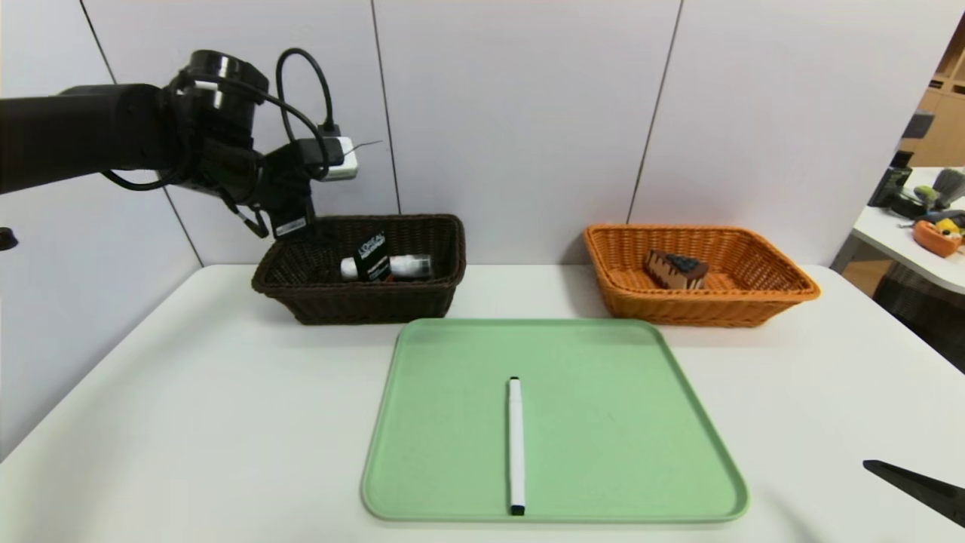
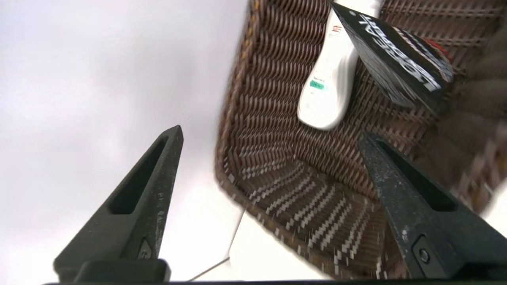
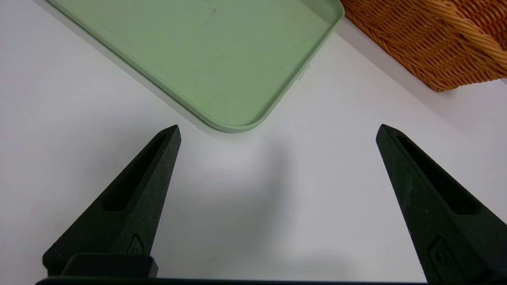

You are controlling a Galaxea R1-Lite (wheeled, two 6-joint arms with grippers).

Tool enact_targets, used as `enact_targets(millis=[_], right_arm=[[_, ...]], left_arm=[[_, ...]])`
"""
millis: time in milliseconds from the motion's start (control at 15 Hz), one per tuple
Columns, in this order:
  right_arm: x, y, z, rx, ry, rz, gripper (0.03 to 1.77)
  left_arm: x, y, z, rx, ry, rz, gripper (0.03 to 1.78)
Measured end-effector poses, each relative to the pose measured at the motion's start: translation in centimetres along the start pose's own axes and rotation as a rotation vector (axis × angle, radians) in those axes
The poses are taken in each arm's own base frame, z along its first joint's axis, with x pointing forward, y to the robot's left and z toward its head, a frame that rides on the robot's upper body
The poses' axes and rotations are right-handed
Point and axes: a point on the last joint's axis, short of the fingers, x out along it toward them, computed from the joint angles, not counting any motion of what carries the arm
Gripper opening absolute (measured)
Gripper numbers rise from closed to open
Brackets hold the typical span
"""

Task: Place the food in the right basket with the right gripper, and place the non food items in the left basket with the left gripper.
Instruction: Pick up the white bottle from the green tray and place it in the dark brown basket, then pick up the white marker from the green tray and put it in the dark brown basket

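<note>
White worktop (image 1: 188, 407). Green tray (image 1: 603, 392) front and centre; two wicker baskets behind it, set apart, both near the back wall.

Left basket (image 1: 422, 294), dark brown. Inside: a white tube (image 1: 399, 266) lying on its side, and a black pack (image 1: 371, 256) with white lettering propped across it, touching it. Left wrist view shows the pack (image 2: 396, 63) tilted over the tube (image 2: 328, 87) on the basket floor (image 2: 309, 198); something red shows under the pack, cannot make out what.

Right basket (image 1: 761, 298), orange. Inside: a cake slice (image 1: 675, 270), brown with a dark topping, towards the basket's left half.

On the tray: a white pen (image 1: 516, 445) with black ends, alone, lying front to back, slightly left of the tray's middle. Not touched by either arm.

Left gripper (image 1: 290, 222) raised above the left end of the brown basket, arm reaching in from the left. Wrist view: jaws spread wide and holding nothing, one finger (image 2: 142, 198) in front of the back wall outside the rim, the other finger (image 2: 412, 213) over the basket interior. Gripper (image 2: 269, 136) is clear of tube and pack.

Right gripper (image 3: 277, 128) low at the front right of the worktop, only a dark tip (image 1: 916, 483) in the head view. Jaws spread wide, nothing between them; they point at the tray's corner (image 3: 237, 118), with the orange basket's wall (image 3: 427, 43) farther off.
</note>
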Motion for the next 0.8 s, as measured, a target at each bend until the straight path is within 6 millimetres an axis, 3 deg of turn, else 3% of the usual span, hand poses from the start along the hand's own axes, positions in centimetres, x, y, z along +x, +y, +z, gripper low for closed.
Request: enact_targets(millis=[467,800], right_arm=[[0.0,0.0,0.0,-0.008,0.004,0.002,1.7],[-0.1,0.0,-0.1,-0.013,0.001,-0.002,1.7]], left_arm=[[-9.2,0.0,1.3,0.029,-0.098,-0.049,1.65],[-12.0,-2.4,3.1,0.082,-0.156,-0.114,1.67]])
